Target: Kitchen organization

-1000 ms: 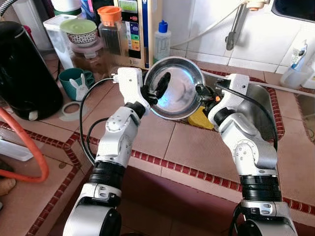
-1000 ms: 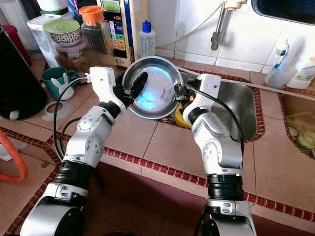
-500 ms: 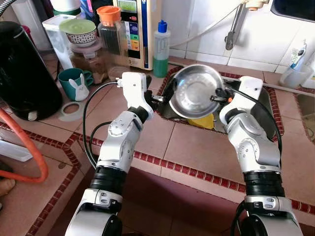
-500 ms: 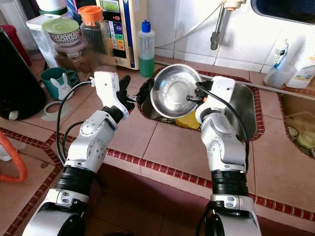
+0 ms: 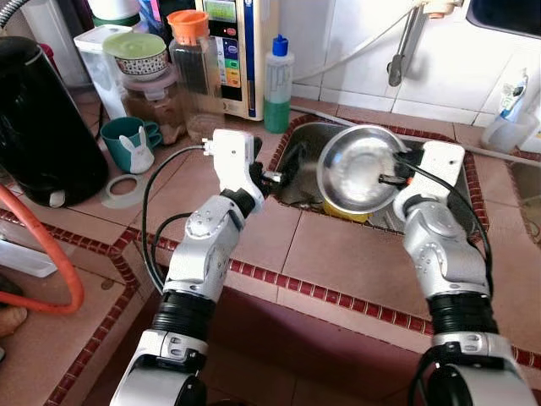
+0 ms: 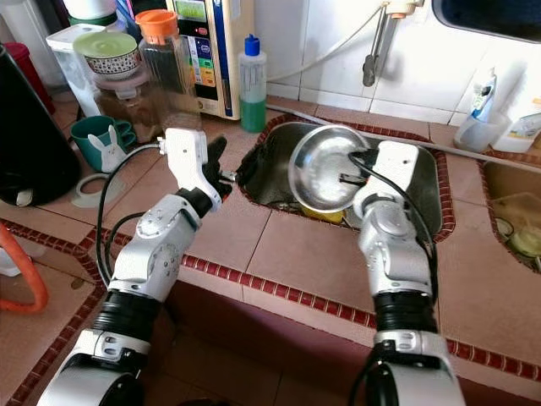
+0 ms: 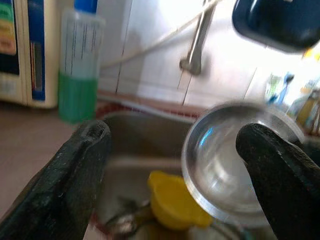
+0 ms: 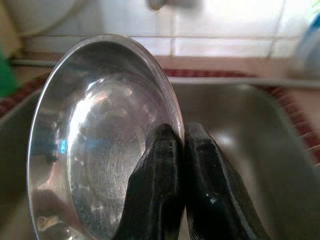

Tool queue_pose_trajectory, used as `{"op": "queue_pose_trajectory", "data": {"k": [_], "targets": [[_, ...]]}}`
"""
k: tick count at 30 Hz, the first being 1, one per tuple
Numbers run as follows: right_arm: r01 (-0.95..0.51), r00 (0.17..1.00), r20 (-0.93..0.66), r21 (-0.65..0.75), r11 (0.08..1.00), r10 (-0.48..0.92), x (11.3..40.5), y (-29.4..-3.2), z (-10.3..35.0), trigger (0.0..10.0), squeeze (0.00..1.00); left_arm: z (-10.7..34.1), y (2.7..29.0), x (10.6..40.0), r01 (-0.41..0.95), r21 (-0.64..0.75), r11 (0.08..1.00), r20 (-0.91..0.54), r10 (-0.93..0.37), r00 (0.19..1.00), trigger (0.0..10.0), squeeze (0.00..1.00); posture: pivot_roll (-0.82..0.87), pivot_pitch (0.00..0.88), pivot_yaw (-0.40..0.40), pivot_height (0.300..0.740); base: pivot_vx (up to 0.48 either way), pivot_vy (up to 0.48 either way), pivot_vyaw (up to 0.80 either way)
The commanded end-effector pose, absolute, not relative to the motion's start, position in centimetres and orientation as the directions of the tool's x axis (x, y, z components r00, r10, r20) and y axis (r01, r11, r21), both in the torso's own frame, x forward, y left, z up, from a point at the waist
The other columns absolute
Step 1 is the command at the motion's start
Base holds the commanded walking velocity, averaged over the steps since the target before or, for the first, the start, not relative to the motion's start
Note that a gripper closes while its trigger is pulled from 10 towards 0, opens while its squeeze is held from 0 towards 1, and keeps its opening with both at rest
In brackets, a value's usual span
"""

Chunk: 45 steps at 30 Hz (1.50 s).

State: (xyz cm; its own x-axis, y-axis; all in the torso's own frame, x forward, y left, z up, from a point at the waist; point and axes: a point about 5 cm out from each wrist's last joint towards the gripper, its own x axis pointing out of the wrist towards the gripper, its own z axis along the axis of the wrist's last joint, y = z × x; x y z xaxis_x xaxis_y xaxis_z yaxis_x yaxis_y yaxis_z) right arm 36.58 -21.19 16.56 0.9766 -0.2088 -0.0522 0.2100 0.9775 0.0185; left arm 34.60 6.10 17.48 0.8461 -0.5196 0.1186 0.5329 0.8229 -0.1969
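Two silver arms reach over the tiled tabletop [image 5: 321,254] in the left eye view, toward the steel sink [image 5: 448,182] set into it. The right pincer [image 5: 390,178] grips the rim of a steel bowl [image 5: 359,165] and holds it tilted on its side above the sink, with the hollow side facing the camera. Under the bowl a yellow cup [image 5: 345,210] lies in the sink. The left pincer [image 5: 272,176] is at the near left corner of the sink, apart from the bowl. Behind it a bottle with green liquid [image 5: 276,72] stands at the wall, and a teal mug [image 5: 127,139] stands further left. In the right eye view the same scene appears, and the bowl [image 6: 325,167] is again over the sink. In the left wrist view the two black fingers [image 7: 60,185] stand wide apart with nothing between them; the bowl [image 7: 230,160] and the yellow cup [image 7: 175,202] are beyond them. In the right wrist view the fingers [image 8: 162,180] are clenched on the bowl's rim [image 8: 100,135], one inside and one outside.
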Motion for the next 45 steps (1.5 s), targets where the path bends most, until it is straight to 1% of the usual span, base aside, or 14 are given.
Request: {"op": "queue_pose_trajectory", "data": {"k": [1,2,8,12,18,19,20,37,38,39,40,45], "targets": [[0.206,0.979,0.018,-0.024,0.978,-0.205,37.3,-21.1,17.8,10.0,0.00,16.8,6.0,34.2,0.542,-0.168,0.823,0.070,-0.538,0.840,10.0,1.00,0.04,0.035,0.036,0.740,0.000,0.000,0.00],[0.211,0.977,0.020,-0.052,0.976,-0.211,37.4,-21.2,17.8,10.0,0.00,16.5,6.0,34.1,0.540,-0.165,0.825,0.058,-0.539,0.841,10.0,1.00,0.04,0.035,0.036,0.740,0.000,0.000,0.00],[0.238,0.971,0.003,-0.089,0.967,-0.238,38.1,-21.6,17.2,10.0,0.00,14.5,6.0,33.4,0.571,-0.115,0.813,-0.071,-0.580,0.812,10.0,1.00,0.05,0.044,0.054,0.740,0.000,0.000,0.00],[0.204,0.979,0.025,-0.120,0.971,-0.203,38.3,-21.3,16.9,10.0,0.00,14.3,6.0,33.2,0.578,-0.104,0.809,-0.090,-0.586,0.805,10.0,1.00,0.06,0.046,0.057,0.740,0.000,0.000,0.00],[0.164,0.982,-0.066,-0.168,0.972,-0.177,38.3,-21.0,14.7,10.0,0.00,14.3,5.9,32.8,0.594,-0.082,0.800,-0.104,-0.600,0.793,10.0,1.00,0.08,0.046,0.058,0.740,0.000,0.000,0.00],[0.165,0.981,-0.071,-0.168,0.972,-0.179,38.3,-21.0,14.6,10.0,0.62,14.3,6.0,32.8,0.593,-0.081,0.801,-0.106,-0.598,0.794,10.0,1.00,0.08,0.046,0.058,0.740,0.000,0.000,0.00],[0.164,0.981,-0.078,-0.164,0.973,-0.178,38.3,-21.0,14.4,10.0,1.00,14.3,6.1,32.7,0.592,-0.079,0.802,-0.108,-0.597,0.795,10.0,1.00,0.09,0.041,0.060,0.740,0.000,0.000,0.00],[0.151,0.984,-0.071,-0.121,0.981,-0.160,38.5,-20.7,14.2,10.0,1.00,14.3,6.1,32.7,0.594,-0.056,0.803,-0.124,-0.596,0.793,10.0,1.00,0.09,0.028,0.058,0.740,0.000,0.000,0.00],[0.154,0.984,-0.070,-0.110,0.982,-0.163,38.5,-20.8,14.2,10.0,1.00,14.2,6.1,32.7,0.591,-0.055,0.805,-0.128,-0.593,0.795,10.0,0.62,0.09,0.027,0.058,0.740,0.000,0.000,0.00],[0.155,0.984,-0.069,-0.107,0.982,-0.162,38.5,-20.8,14.2,10.0,1.00,14.2,6.1,32.7,0.589,-0.052,0.807,-0.128,-0.590,0.797,10.0,0.18,0.09,0.026,0.057,0.740,0.000,0.000,0.00],[0.157,0.984,-0.065,-0.103,0.982,-0.164,38.5,-20.8,14.2,10.0,1.00,14.3,6.1,32.7,0.586,-0.051,0.809,-0.125,-0.587,0.800,10.0,0.00,0.09,0.025,0.057,0.740,0.000,0.000,0.00],[0.158,0.987,-0.024,-0.077,0.984,-0.160,38.2,-20.7,14.5,10.0,1.00,14.8,6.0,33.0,0.564,-0.037,0.825,-0.090,-0.564,0.821,10.0,0.00,0.08,0.020,0.049,0.740,0.000,0.000,0.00]]}}
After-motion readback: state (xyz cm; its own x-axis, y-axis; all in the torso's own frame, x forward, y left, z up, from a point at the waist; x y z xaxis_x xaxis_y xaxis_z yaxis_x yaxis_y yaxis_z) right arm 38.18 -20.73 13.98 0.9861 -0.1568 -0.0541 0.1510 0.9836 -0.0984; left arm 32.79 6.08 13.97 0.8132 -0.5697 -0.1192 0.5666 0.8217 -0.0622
